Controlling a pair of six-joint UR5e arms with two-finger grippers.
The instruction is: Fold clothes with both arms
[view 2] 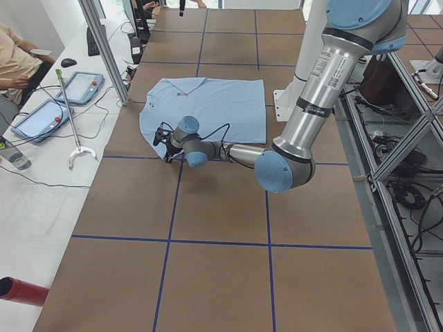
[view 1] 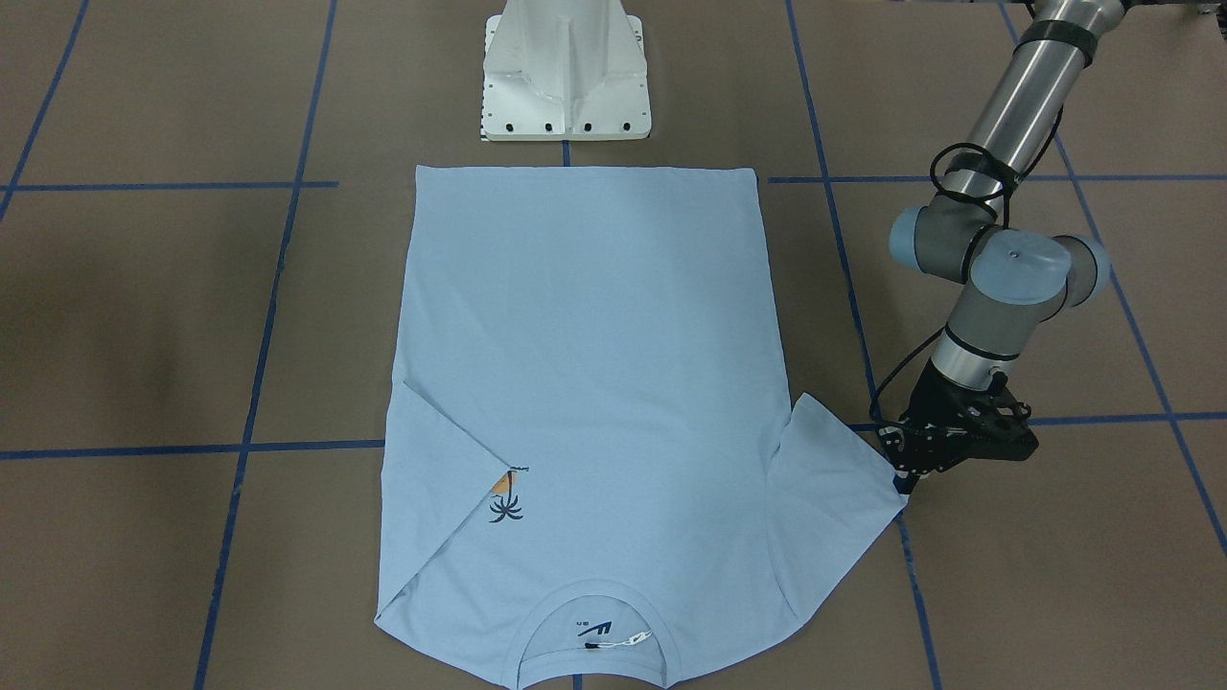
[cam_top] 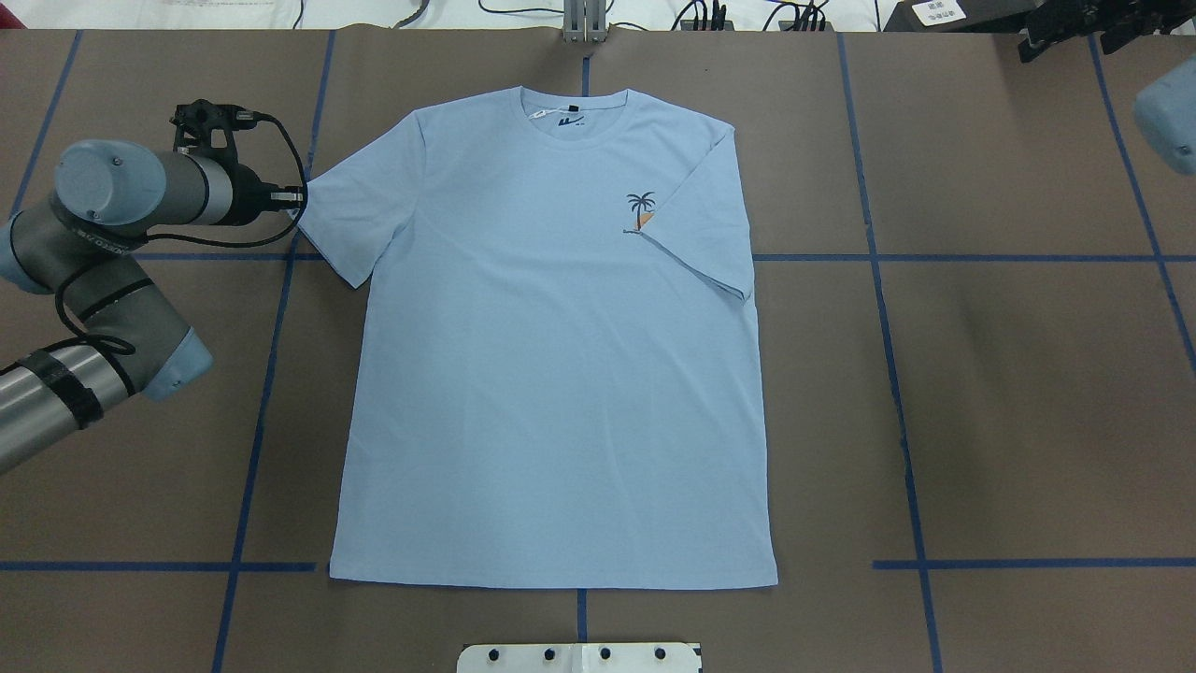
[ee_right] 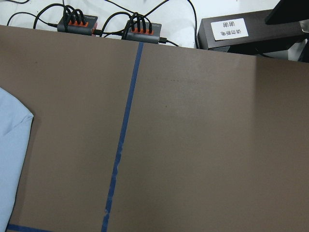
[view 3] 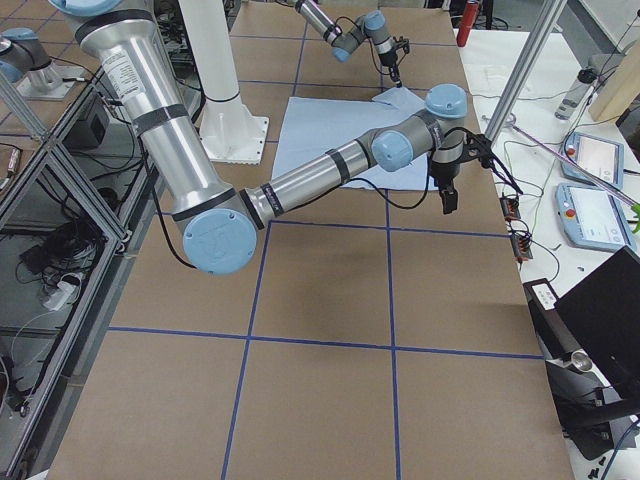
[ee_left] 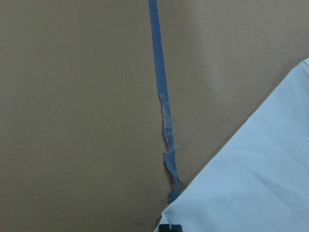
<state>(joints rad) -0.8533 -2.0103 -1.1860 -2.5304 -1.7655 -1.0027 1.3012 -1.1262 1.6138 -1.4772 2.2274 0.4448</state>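
Note:
The light blue T-shirt [view 1: 585, 335] [cam_top: 561, 374] lies flat, front up, with its collar [cam_top: 572, 105] at the table's far side from the robot. The sleeve on the robot's right [cam_top: 701, 252] is folded inward and covers part of the palm print [cam_top: 641, 207]. My left gripper [cam_top: 299, 198] [view 1: 903, 482] is low at the outer corner of the other sleeve [ee_left: 251, 183], fingers together, apparently shut on the hem. My right gripper [cam_top: 1074, 33] [view 3: 447, 200] hangs above bare table past the shirt, near the far edge. It is open.
The white pedestal base [view 1: 566, 77] [cam_top: 579, 657] stands just behind the shirt's hem. Blue tape lines [ee_left: 159, 72] cross the brown table. Power strips with cables [ee_right: 77, 22] line the far edge. A seated person [view 2: 14, 55] and tablets [view 2: 82, 87] are at a side bench.

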